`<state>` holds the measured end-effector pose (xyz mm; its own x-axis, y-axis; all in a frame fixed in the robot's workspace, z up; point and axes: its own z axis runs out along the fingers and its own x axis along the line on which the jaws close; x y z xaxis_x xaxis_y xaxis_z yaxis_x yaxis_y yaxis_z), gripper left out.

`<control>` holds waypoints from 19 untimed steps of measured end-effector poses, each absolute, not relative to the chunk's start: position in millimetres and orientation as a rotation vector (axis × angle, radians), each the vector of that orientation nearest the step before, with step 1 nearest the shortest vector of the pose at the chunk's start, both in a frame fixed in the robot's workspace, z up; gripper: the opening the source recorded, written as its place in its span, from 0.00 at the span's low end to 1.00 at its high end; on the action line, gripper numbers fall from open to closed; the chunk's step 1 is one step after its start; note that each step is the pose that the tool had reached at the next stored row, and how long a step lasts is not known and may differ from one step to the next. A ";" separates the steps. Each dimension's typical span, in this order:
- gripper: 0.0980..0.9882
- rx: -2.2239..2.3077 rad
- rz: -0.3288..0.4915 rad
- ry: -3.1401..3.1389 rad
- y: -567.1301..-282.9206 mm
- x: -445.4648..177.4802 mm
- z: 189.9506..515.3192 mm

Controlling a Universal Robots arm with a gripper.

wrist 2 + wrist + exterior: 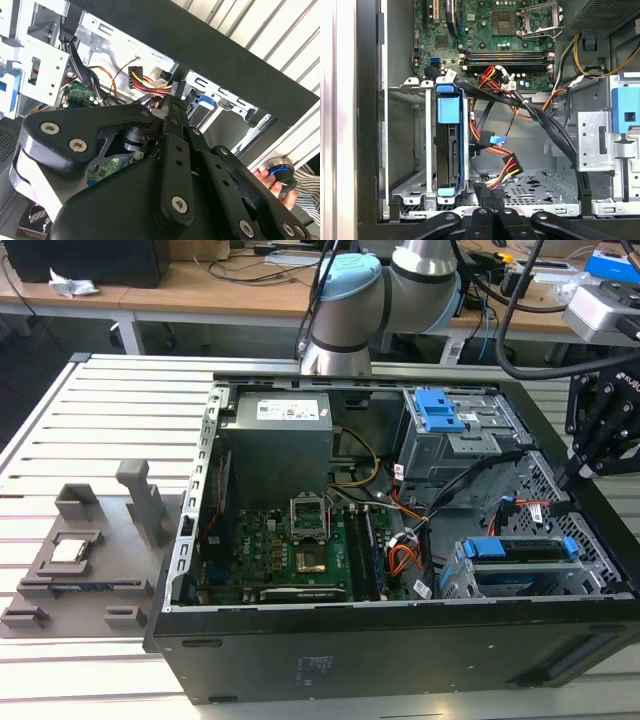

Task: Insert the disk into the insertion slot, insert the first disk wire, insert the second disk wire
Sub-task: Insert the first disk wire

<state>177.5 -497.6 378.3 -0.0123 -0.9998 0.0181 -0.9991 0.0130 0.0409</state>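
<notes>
The disk [520, 550] sits in its blue frame inside the insertion slot [455, 580], the low grey cage at the exterior view's right of the open computer case. In the first wrist view the disk [451, 150] stands edge-on in the cage [412, 150], with no wire touching it. My gripper [489, 192] hangs a short way from the disk's connector edge, shut on nothing, near a red, yellow and black disk wire [500, 175] whose black plug [512, 162] hangs free. A second wire with a blue plug [497, 140] lies loose nearby. In the exterior view the gripper [585, 465] hovers over the case's right wall.
A taller grey bay with a blue latch [440, 410] stands behind the cage. The motherboard [290, 540] and power supply [275, 430] fill the case's left. A grey fixture [90, 550] lies on the slatted table. A person's hand [272, 180] holds a button outside the case.
</notes>
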 end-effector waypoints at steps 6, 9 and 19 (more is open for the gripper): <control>0.08 2.178 -0.025 -2.206 -497.6 177.7 378.4; 0.29 2.178 -0.025 -2.206 -497.6 177.8 378.3; 0.36 2.340 -0.020 -2.031 -498.2 177.8 378.3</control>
